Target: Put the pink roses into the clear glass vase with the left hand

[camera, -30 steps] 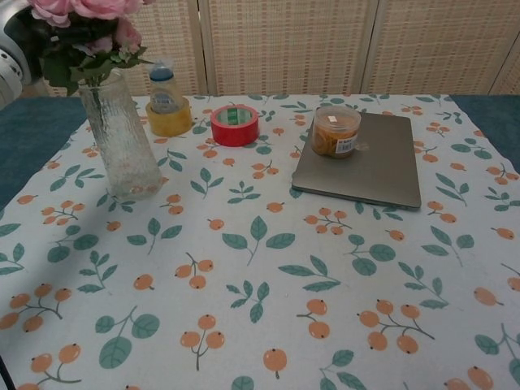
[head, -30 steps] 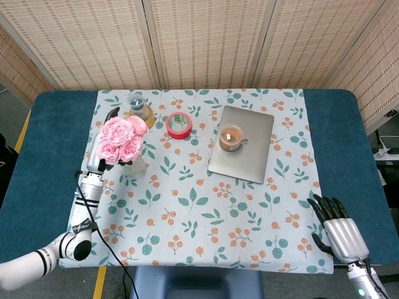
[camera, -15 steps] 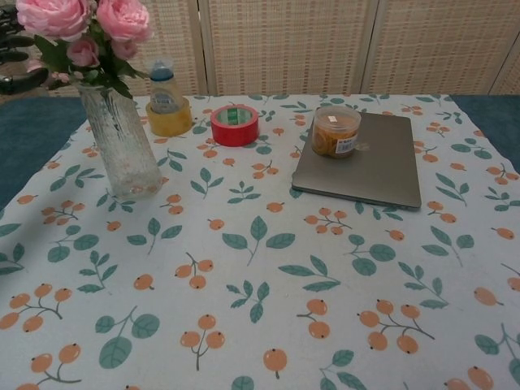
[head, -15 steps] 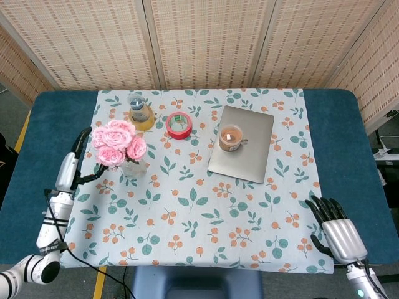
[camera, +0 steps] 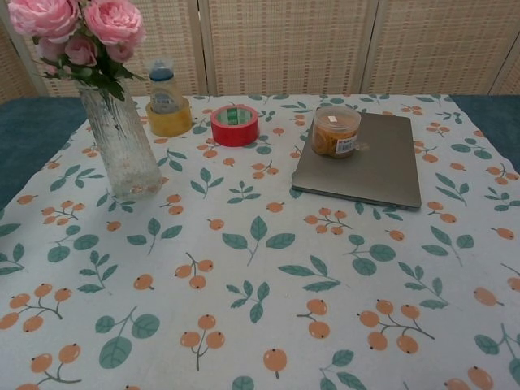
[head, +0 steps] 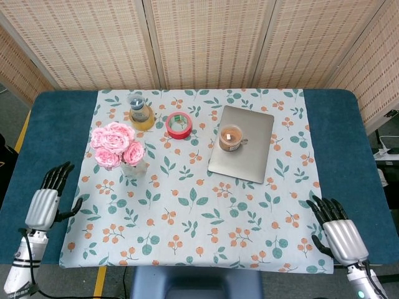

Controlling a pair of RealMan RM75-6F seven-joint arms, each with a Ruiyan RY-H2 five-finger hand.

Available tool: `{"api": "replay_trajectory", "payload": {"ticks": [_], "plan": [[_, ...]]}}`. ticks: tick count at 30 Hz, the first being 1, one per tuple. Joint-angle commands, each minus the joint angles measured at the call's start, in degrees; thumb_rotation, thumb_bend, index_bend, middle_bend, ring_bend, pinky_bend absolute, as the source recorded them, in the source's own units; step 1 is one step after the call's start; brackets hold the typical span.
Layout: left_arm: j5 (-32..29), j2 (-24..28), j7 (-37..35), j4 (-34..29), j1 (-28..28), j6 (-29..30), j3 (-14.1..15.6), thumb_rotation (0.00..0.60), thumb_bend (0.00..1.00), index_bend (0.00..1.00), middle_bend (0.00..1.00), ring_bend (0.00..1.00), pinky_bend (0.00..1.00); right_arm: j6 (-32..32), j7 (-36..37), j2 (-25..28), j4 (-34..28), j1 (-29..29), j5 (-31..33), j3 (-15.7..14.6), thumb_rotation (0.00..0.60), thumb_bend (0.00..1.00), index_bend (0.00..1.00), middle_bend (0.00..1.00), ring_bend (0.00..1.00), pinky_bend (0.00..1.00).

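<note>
**Pink roses standing in glass vase, both hands free**

Pink roses (camera: 73, 28): stems down inside the clear glass vase (camera: 122, 142), blooms above its rim, upper left of the chest view. Vase upright on the leaf-print cloth (head: 199, 205) covering the desk (head: 349, 143). My left hand (head: 47, 199): lower left of the head view, fingers spread, holding nothing, well apart from the vase. My right hand (head: 336, 233): lower right, fingers spread, holding nothing. Also present: red tape roll (camera: 235, 124), laptop (camera: 361, 162) with a jar (camera: 336, 132) on it.

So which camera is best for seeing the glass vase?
The chest view: the clear glass vase stands side-on, showing its ribbed wall and the stems inside. In the head view, from above, the pink roses hide most of the vase.
</note>
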Motion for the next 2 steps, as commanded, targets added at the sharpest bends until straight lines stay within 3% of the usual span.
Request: {"api": "replay_trajectory", "payload": {"ticks": [1,2], "plan": [[3.50,0.38,14.08,0.88,6.21,3.96,6.47,0.600,0.39,0.00,0.00,0.00,0.04,0.30,-0.63,-0.24,0.02,-0.23,0.53,0.27,0.600,0.29,0.00,0.00,0.00,0.00],[3.32,-0.09,16.65,1.54,6.86,4.71,6.30,0.600,0.39,0.00,0.00,0.00,0.03,0.10,-0.92,-0.33,0.03,-0.19,0.86,0.35,0.600,0.29,0.00,0.00,0.00,0.00]]}}
